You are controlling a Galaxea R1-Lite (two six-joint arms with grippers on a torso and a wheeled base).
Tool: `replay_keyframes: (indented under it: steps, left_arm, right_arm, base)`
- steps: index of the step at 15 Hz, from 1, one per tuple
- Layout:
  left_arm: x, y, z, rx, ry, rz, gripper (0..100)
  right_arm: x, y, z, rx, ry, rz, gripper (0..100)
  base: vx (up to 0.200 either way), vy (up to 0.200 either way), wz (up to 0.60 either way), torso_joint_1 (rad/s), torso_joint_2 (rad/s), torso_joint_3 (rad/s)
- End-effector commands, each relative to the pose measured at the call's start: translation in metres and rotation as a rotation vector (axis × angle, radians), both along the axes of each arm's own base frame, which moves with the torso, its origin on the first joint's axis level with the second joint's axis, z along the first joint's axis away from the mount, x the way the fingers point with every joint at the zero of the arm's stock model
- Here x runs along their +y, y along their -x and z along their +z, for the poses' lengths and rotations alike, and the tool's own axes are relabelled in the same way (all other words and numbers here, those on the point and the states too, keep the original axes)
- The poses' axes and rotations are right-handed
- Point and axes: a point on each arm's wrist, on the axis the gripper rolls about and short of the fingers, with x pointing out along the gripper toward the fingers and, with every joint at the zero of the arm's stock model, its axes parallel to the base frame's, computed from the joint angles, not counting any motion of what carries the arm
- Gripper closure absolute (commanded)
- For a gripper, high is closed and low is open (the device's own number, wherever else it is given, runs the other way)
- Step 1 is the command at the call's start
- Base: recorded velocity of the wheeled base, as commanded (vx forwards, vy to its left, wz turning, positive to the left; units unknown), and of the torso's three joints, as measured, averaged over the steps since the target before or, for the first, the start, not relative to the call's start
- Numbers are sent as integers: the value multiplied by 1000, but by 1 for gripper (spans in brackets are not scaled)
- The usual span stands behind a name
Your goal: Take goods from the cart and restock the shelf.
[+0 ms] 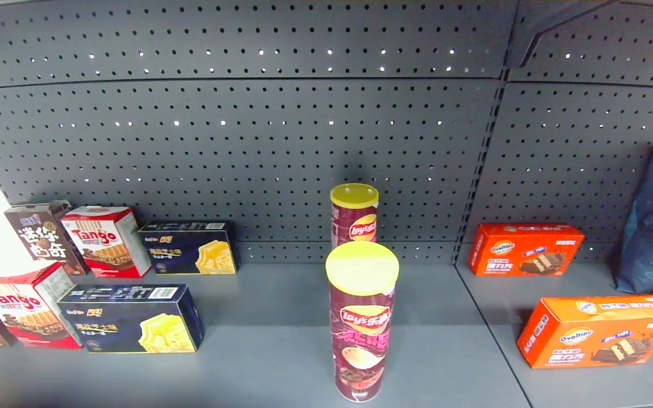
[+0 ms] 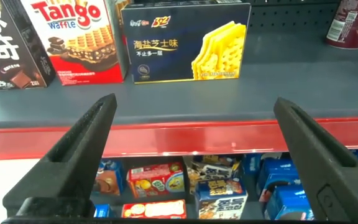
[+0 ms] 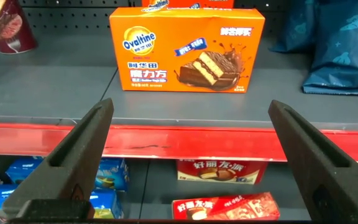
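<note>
The goods on the shelf (image 1: 281, 351) stand in 3 groups. 2 chip canisters stand in file at the centre, the front canister (image 1: 362, 323) near the edge and the rear canister (image 1: 354, 218) by the back panel (image 1: 247, 141). Wafer and cracker boxes (image 1: 131, 318) sit on the left and 2 orange cake boxes (image 1: 598, 331) on the right. I judge a canister light, stiff and smooth-walled, tall enough to tip: take hold at mid-body, below the lid. The boxes look like light, thin card: clamp across the narrow faces with low force. The left pincer (image 2: 194, 102) and right pincer (image 3: 191, 106) are both released and empty, each in front of the shelf's red edge strip (image 2: 185, 140).
</note>
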Motion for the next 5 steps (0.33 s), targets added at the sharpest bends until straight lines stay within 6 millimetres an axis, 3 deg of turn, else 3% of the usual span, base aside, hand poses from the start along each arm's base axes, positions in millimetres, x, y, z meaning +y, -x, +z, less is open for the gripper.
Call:
replay_keyframes:
  steps: [1,5]
  left_arm:
    - [0,0,0,0,0,0,0]
    - [0,0,0,0,0,0,0]
  right_arm:
    - [0,0,0,1,0,1,0]
    - [0,0,0,1,-3,1,0]
  base:
    - [0,0,0,0,0,0]
    - [0,0,0,0,0,0]
